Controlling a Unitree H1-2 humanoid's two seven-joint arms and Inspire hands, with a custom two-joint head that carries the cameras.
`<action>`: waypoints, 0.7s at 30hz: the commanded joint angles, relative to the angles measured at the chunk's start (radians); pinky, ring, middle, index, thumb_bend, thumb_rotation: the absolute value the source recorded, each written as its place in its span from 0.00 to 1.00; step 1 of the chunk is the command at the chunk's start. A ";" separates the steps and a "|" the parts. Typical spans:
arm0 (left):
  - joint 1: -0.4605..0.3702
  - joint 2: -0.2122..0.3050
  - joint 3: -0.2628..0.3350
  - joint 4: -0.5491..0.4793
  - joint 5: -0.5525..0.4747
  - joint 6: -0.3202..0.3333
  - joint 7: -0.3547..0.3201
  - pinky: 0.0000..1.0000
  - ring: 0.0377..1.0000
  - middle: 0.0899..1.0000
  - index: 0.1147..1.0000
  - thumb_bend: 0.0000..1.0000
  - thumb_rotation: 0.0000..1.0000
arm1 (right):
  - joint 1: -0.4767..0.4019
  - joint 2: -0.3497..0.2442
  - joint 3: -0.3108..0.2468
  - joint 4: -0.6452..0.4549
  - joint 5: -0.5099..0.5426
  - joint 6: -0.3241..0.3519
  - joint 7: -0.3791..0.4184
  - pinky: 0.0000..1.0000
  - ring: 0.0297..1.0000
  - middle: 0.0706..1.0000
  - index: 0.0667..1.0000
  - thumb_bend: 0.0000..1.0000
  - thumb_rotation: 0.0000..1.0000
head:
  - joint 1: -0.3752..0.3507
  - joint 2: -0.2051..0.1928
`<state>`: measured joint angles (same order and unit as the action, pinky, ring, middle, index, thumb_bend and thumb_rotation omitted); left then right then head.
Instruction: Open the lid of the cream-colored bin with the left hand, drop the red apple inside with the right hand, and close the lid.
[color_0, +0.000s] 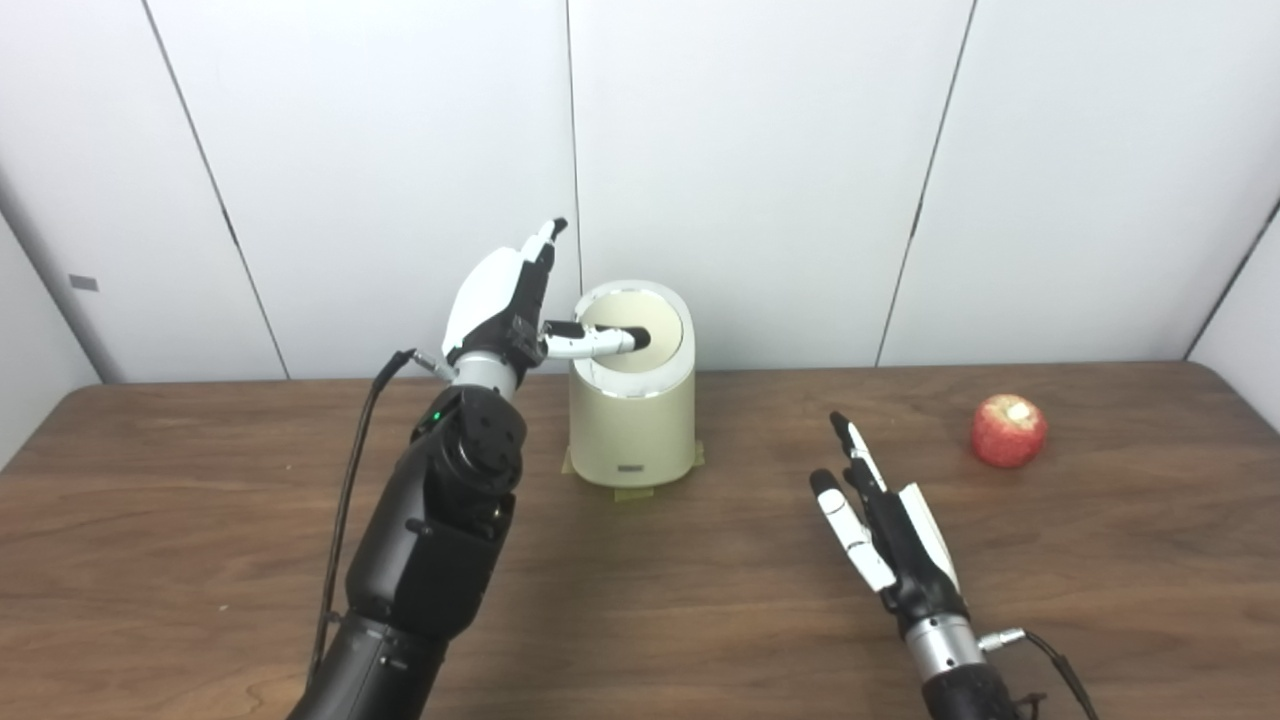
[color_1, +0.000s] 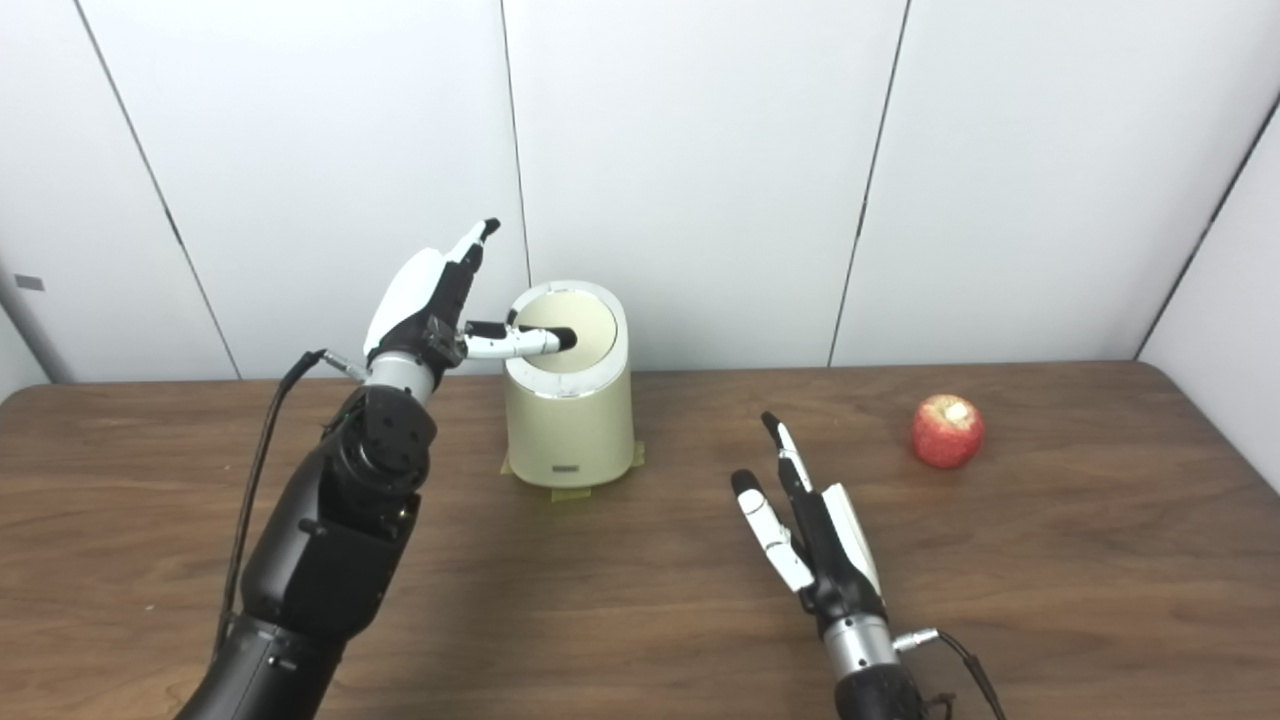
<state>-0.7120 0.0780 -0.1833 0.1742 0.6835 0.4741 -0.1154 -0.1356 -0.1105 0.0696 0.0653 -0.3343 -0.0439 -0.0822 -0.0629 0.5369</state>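
Note:
The cream-colored bin (color_0: 632, 425) stands upright at the back middle of the table, its round lid (color_0: 650, 350) down and tilted toward me. My left hand (color_0: 510, 305) is raised beside the bin's left rim, open, fingers pointing up and the thumb (color_0: 600, 342) reaching across the lid top. The red apple (color_0: 1008, 431) rests on the table at the right, apart from both hands. My right hand (color_0: 885, 530) hovers low over the table between bin and apple, open, fingers stretched forward, holding nothing.
The wooden table (color_0: 200, 520) runs to white wall panels at the back. Tape strips (color_0: 630, 492) show under the bin's base. A black cable (color_0: 350, 480) hangs along the left arm. The table's right rear corner is rounded, just beyond the apple.

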 joint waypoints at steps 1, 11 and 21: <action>-0.060 0.007 -0.002 -0.006 0.068 -0.005 -0.011 1.00 1.00 1.00 1.00 0.99 0.34 | -0.012 0.001 0.003 -0.022 -0.006 -0.020 -0.010 0.94 0.99 1.00 0.99 0.25 1.00 | 0.000 0.001; -0.054 -0.011 0.019 0.033 0.161 -0.004 -0.036 1.00 1.00 1.00 1.00 0.90 0.41 | -0.013 -0.005 0.007 -0.022 -0.006 -0.019 -0.005 0.97 1.00 1.00 0.99 0.21 1.00 | -0.004 0.002; -0.060 -0.030 0.036 0.059 0.196 -0.004 -0.051 1.00 1.00 1.00 1.00 0.87 0.62 | -0.005 -0.005 0.016 -0.050 -0.021 0.017 0.003 0.94 0.99 1.00 0.98 0.23 1.00 | -0.009 0.005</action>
<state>-0.7109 0.0528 -0.1558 0.2393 0.8575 0.4741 -0.1699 -0.1220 -0.1132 0.0847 0.0418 -0.3482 -0.0169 -0.0766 -0.0705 0.5415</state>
